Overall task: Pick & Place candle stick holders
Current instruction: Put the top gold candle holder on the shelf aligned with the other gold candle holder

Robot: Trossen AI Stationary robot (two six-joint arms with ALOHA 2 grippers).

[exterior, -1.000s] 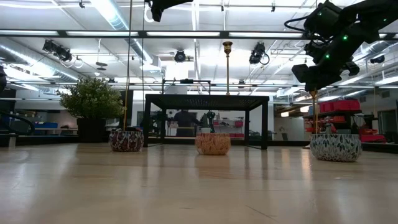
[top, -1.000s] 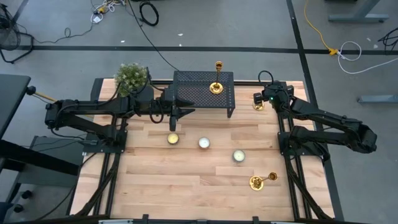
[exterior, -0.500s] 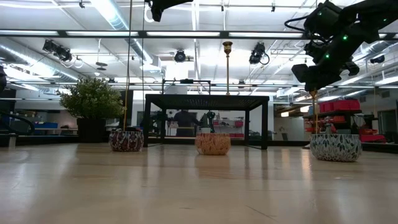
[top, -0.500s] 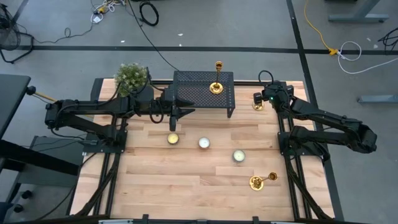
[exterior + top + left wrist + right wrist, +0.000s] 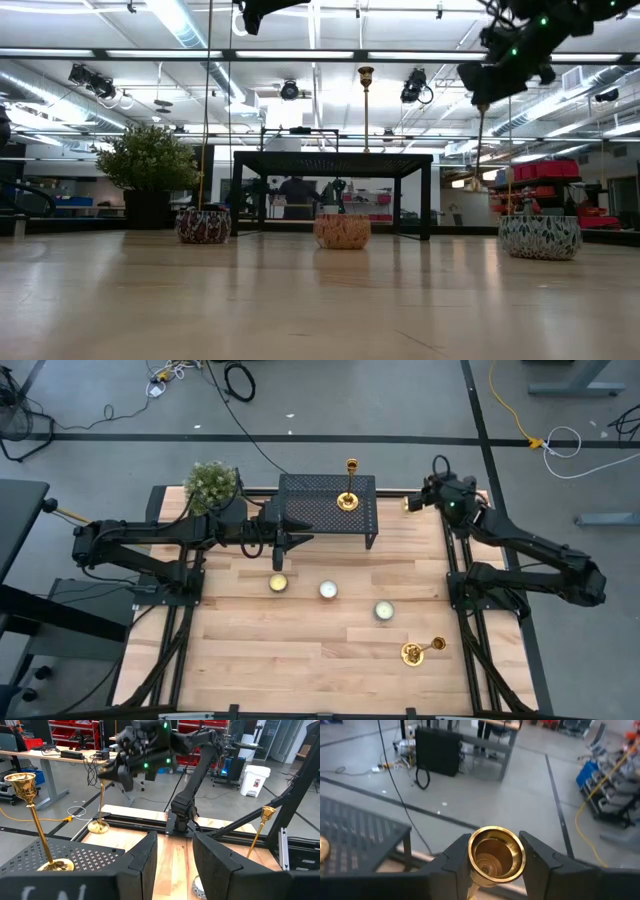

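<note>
Brass gleams between the fingers of the right pincer point(image 5: 492, 870), which clamps the cup of a slender gold candlestick holder point(image 5: 410, 503) so it hangs upright, base clear of the wooden tabletop point(image 5: 330, 630), probably bound for the black perforated metal stand point(image 5: 325, 503) just beside it, where a second gold holder point(image 5: 348, 485) stands. A third point(image 5: 420, 651) stands upright, well away. The left pincer point(image 5: 172, 857) waits part-open and empty by the stand.

place: robotics lab/workshop | evidence: red parts bins point(image 5: 75, 732), workbench point(image 5: 55, 754), floor cables point(image 5: 235, 380)
</note>
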